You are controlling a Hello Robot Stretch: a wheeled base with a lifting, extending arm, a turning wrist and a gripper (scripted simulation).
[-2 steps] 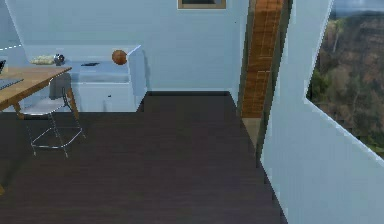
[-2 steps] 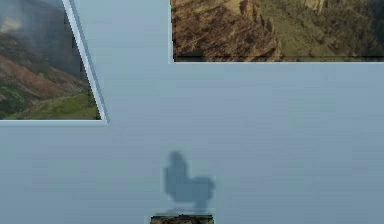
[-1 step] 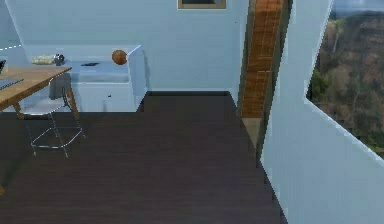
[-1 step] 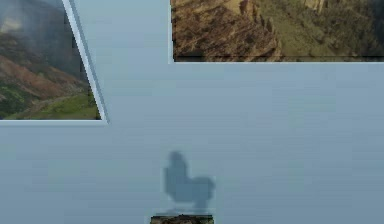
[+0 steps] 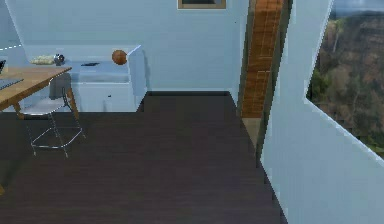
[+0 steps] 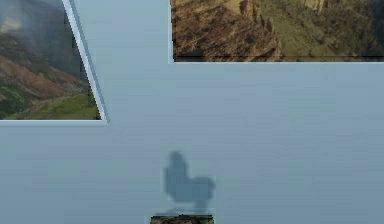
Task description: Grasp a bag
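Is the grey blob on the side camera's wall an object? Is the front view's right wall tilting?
Arm side view: the grey patch on the pale blue wall is a shadow. Forward view: the pale right-hand wall leans only in the picture; no glare on the dark plank floor.

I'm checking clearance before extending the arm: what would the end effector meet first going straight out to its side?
Probably the pale blue wall, in the stretch between the left window and the right window. The way looks free up to it, though how far off it lies is unclear.
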